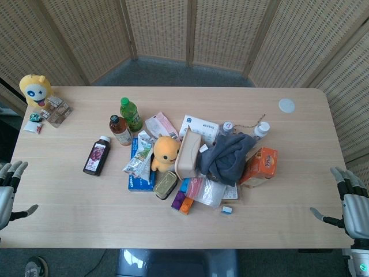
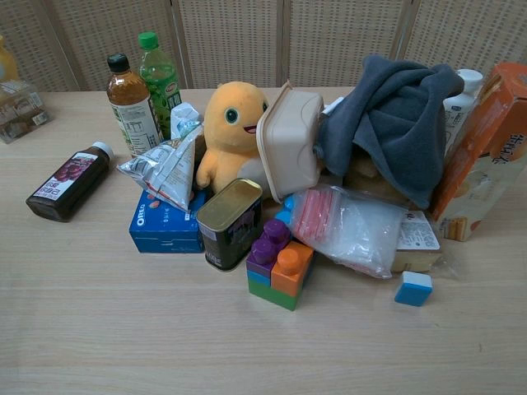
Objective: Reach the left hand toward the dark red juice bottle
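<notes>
The dark red juice bottle (image 1: 97, 155) (image 2: 68, 182) lies on its side on the table, white cap toward the far edge, left of the pile. My left hand (image 1: 10, 193) hangs at the table's near left edge, fingers spread, holding nothing, well left of and nearer than the bottle. My right hand (image 1: 350, 201) is at the near right edge, fingers spread and empty. Neither hand shows in the chest view.
Beside the juice bottle stand a brown tea bottle (image 1: 120, 130) and a green bottle (image 1: 131, 113). A blue Oreo box (image 2: 165, 228), snack bag (image 2: 164, 170), orange plush (image 1: 165, 153), tin can (image 2: 230, 223), grey cloth (image 1: 228, 156) and orange box (image 1: 260, 165) crowd the middle. A yellow toy (image 1: 34, 90) sits far left.
</notes>
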Controlling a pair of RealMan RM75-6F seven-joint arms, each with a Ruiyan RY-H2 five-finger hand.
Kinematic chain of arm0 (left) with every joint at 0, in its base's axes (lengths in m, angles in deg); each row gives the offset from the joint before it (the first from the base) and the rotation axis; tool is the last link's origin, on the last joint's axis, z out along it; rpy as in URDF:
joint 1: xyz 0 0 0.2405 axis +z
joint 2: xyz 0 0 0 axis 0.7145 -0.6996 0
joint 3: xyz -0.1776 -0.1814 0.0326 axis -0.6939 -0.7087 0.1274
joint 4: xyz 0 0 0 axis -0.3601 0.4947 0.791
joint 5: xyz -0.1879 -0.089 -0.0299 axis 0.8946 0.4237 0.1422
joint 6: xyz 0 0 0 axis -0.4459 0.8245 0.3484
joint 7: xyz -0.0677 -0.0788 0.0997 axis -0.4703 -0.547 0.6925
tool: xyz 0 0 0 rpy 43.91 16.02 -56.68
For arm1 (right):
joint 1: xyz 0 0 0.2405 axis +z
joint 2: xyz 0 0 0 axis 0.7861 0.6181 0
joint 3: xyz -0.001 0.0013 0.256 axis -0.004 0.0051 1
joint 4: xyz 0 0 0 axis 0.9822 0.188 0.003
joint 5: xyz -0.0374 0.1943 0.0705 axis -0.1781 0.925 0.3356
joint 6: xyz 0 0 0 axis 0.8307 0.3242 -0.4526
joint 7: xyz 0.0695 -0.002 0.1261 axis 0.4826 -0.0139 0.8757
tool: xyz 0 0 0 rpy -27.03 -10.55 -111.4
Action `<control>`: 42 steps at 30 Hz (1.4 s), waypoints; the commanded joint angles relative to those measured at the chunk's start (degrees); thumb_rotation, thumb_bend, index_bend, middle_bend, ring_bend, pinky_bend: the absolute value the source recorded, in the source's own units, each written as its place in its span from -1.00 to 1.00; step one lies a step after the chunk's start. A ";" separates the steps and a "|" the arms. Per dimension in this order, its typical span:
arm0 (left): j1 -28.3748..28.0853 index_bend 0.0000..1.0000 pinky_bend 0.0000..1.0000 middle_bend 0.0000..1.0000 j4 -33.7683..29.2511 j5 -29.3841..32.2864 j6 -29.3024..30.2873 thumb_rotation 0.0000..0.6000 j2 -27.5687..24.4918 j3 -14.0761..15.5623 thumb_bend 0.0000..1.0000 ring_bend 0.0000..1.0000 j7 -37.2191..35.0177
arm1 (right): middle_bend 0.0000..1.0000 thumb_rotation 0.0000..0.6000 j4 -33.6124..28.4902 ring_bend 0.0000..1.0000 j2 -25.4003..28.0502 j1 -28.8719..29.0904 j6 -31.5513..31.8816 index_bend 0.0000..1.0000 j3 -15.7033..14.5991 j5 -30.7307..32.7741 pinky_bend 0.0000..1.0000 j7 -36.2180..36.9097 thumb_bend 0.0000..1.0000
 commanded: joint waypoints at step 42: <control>-39.30 -1.00 -1.00 -1.00 66.39 -45.33 -17.82 1.00 20.00 11.71 -1.00 -1.00 -5.97 | -1.00 0.68 0.86 -1.00 1.14 0.23 -1.41 -1.00 1.47 2.77 -1.00 4.53 -1.00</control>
